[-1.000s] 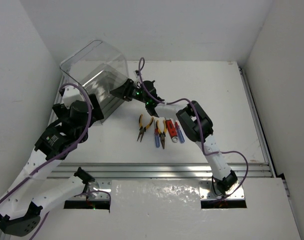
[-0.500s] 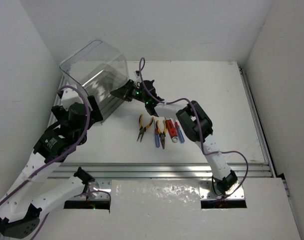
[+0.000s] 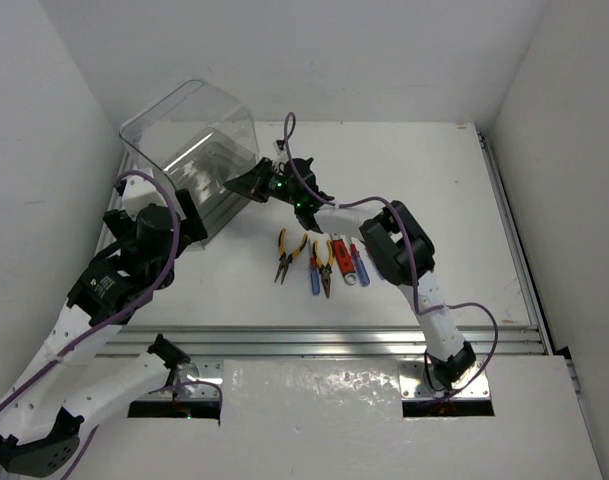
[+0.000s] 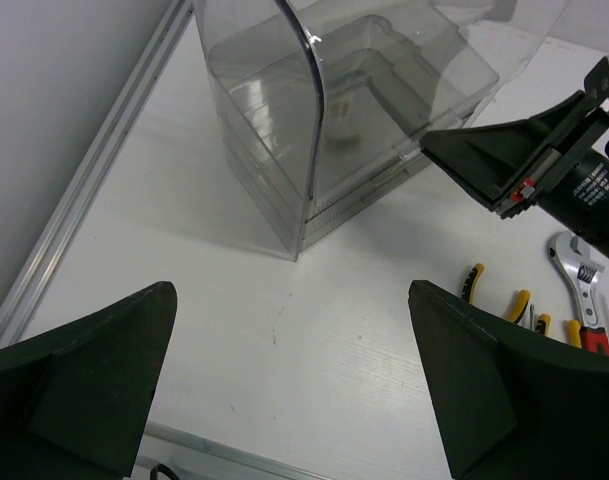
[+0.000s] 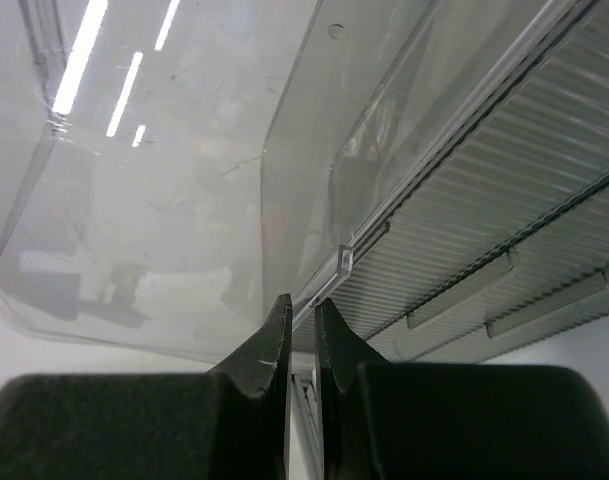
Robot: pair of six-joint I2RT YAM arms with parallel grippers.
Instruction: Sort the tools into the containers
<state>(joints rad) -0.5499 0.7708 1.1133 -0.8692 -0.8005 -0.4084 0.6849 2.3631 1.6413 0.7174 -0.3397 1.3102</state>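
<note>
The containers are one large clear box (image 3: 189,135) with stacked clear trays, tipped up at the table's back left. My right gripper (image 3: 246,186) reaches its lower right side. In the right wrist view the right gripper (image 5: 302,312) is shut on the thin clear rim of a tray (image 5: 384,235). The tools lie in a row mid-table: yellow-handled pliers (image 3: 287,252), a second pair of pliers (image 3: 325,266), a blue screwdriver (image 3: 314,281), a red-handled silver wrench (image 3: 341,257) and another blue screwdriver (image 3: 360,267). My left gripper (image 4: 292,300) hangs open over bare table in front of the box (image 4: 274,130).
White walls close in on the left, back and right. A metal rail (image 3: 314,340) runs along the near edge and another (image 4: 74,210) along the table's left side. In the left wrist view the right gripper (image 4: 434,148) points at the box and the wrench (image 4: 580,280) lies at the right.
The right gripper has shut onto the tray's rim and edged slightly to the right. The left arm holds still.
</note>
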